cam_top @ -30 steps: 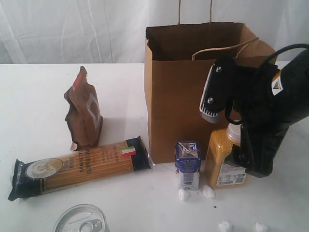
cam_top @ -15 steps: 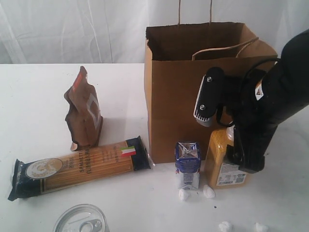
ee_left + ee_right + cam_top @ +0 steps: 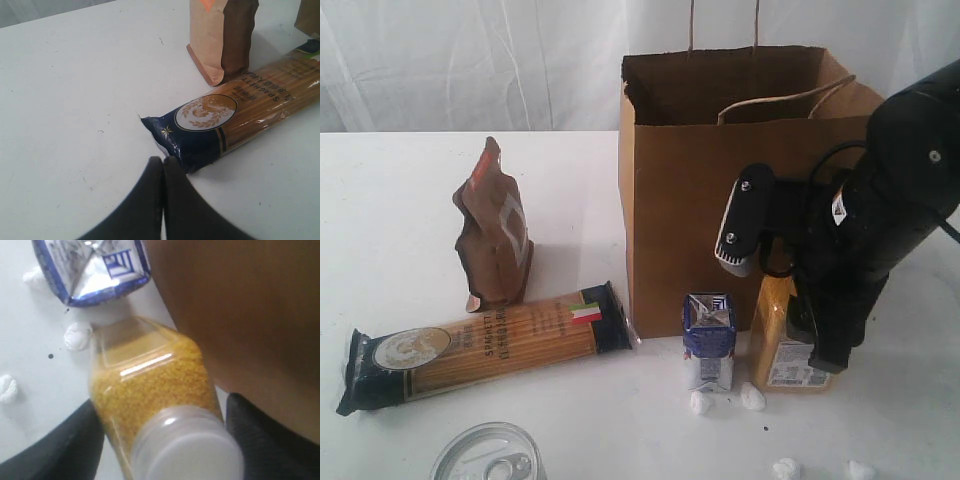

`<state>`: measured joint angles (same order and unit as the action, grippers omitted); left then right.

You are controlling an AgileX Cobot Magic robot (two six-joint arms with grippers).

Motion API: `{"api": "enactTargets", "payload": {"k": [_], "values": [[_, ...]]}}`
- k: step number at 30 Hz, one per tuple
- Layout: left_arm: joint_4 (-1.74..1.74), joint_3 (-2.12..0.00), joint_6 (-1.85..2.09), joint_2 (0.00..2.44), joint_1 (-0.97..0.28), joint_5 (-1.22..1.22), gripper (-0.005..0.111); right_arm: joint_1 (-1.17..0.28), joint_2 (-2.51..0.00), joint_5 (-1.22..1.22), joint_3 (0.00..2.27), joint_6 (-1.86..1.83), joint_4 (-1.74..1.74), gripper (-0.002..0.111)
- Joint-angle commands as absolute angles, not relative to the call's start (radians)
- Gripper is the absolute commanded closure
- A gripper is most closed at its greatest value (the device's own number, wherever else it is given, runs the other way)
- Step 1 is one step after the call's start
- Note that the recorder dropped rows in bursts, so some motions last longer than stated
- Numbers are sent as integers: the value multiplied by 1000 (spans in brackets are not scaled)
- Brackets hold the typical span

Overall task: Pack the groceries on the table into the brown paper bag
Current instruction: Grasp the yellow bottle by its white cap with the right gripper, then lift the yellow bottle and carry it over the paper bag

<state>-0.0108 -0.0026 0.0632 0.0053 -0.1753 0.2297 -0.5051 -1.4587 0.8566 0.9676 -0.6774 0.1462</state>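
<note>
My right claw [image 3: 162, 405] is down over the yellow bottle [image 3: 775, 320], one dark finger [image 3: 70, 445] on each side of its shoulder, just below the white cap [image 3: 185, 445]. The jaws stand apart around the bottle. One finger looks to be against the plastic, but I cannot tell whether the pair is actually pressing it. The bottle stands upright on the surface [image 3: 390, 220], right against the front of the brown paper bag [image 3: 690, 200], near that wall's right end.

The bag is upright and open. One loop handle [image 3: 725, 25] rises at the back and the other [image 3: 790, 100] droops across the mouth. I cannot see down inside it.

The small blue carton [image 3: 708, 340] stands just left of the bottle, close but apart from it. Small white crumbs [image 3: 752, 397] lie in front of both.

My left claw [image 3: 162, 162] has its fingertips pressed together with nothing between them. It is held well above the bare surface, near the dark end of the spaghetti packet [image 3: 485, 345]. The packet lies flat, running at a slant from the front left toward the bag's lower left corner. The brown pouch [image 3: 495, 235] stands just behind it, leaning a little. The silver pull-tab can [image 3: 485, 458] sits at the near edge of the exterior view, partly cut off.
</note>
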Motion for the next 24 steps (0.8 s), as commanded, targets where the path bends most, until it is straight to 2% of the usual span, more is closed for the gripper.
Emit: {"api": "enactTargets", "payload": {"k": [1, 7, 9, 10, 15, 24], "values": [[-13, 0, 61, 0, -171, 233, 107, -497, -1459, 958, 964, -442, 132, 61], [-13, 0, 61, 0, -171, 233, 107, -497, -1459, 1050, 964, -232, 132, 88], [-13, 0, 61, 0, -171, 233, 107, -497, -1457, 1093, 964, -194, 132, 99], [-13, 0, 61, 0, -171, 233, 107, -497, -1450, 1119, 964, -166, 134, 108], [-13, 0, 61, 0, -171, 233, 107, -468, -1396, 1100, 964, -67, 136, 108], [-13, 0, 61, 0, -171, 233, 107, -264, -1328, 973, 906, 10, 252, 108]]}}
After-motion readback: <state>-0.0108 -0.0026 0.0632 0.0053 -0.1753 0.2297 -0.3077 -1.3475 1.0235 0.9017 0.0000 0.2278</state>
